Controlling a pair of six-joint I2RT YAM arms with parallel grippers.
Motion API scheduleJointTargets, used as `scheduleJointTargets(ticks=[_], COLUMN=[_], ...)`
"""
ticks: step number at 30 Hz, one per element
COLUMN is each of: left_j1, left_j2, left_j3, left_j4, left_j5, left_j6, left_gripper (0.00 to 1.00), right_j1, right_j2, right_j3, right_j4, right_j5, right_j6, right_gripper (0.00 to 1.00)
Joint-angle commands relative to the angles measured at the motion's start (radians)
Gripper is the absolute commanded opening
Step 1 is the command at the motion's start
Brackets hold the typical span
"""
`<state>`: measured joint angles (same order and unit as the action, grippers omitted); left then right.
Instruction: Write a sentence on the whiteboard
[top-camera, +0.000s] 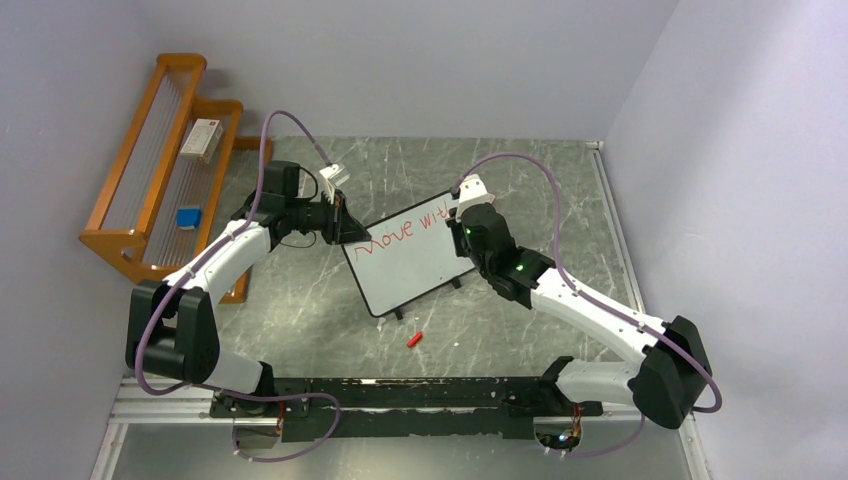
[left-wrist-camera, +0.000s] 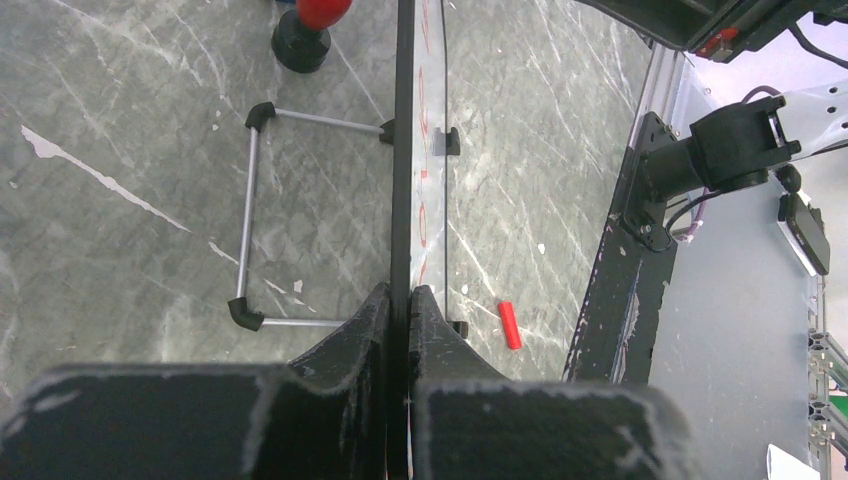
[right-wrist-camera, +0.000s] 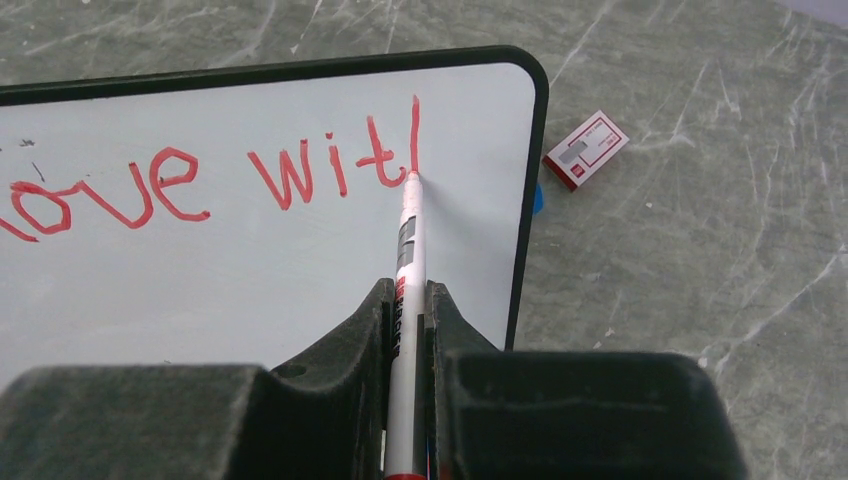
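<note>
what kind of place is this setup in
Most likely a robot lab test cell rather than a home or office: plain walls box in a marble-pattern table, the left arm and right arm are bolted to a black rail, with a wooden rack alongside.

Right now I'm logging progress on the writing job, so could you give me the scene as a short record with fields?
board: whiteboard, propped up on its wire stand
holder: left hand, shut on the whiteboard's black frame edge
writer: right hand, shut on a red marker
marker tip: touching the board near its right edge
text so far: "Move wit" in red, plus one upright stroke
loose item: red cap on the table in front of the board
</note>
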<state>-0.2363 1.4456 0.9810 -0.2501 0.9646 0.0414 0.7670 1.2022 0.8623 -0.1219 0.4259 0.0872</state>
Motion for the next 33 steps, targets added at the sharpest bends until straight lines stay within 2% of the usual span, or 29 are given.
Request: scheduleJointTargets(ticks=[1, 15, 33], left_j1=[-0.029, -0.029, -0.029], left_j2=[0.045, 0.043, 0.04], left_j3=[-0.027, -0.027, -0.028], left_j4=[-0.088, -0.087, -0.082], left_j5=[-0.081, -0.089, -0.101], left_j6=[0.072, 0.071, 0.062], left_gripper=[0.05, 0.05, 0.05], right_j1=[-0.009, -0.02, -0.023], right_j2=[0.02, 0.035, -0.018], right_j3=[0.036, 0.048, -0.028], right_j4=[0.054, 0.056, -0.017], right_j5=[0.016, 0.044, 0.015], right_j6=[-0.022, -0.026, 0.034], right_gripper=[0.0, 0.0, 0.0])
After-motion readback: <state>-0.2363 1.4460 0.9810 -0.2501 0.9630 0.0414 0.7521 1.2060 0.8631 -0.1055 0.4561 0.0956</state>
